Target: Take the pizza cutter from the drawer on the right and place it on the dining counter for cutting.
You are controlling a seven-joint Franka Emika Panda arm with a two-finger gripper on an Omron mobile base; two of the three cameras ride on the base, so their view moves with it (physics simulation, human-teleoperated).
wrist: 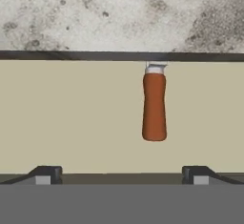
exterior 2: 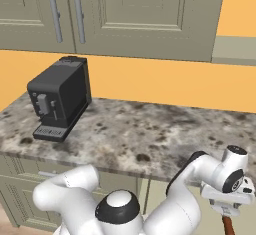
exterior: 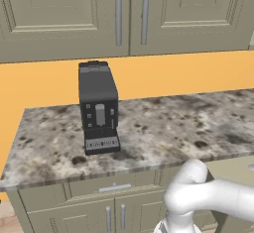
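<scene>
Fingertips (wrist: 43, 174) of the gripper (wrist: 119, 175) stand spread wide and empty at the near edge of the open drawer (wrist: 71, 118). On the drawer's pale floor lies the pizza cutter (wrist: 154, 106), its reddish-brown handle pointing toward the gripper; its blade probably sits tucked beneath the granite worktop (wrist: 119, 13), hidden from sight. So the drawer is already open and the hand poised above it, but the grasp is not yet made. Lifting the cutter out and carrying it to the dining counter remain.
</scene>
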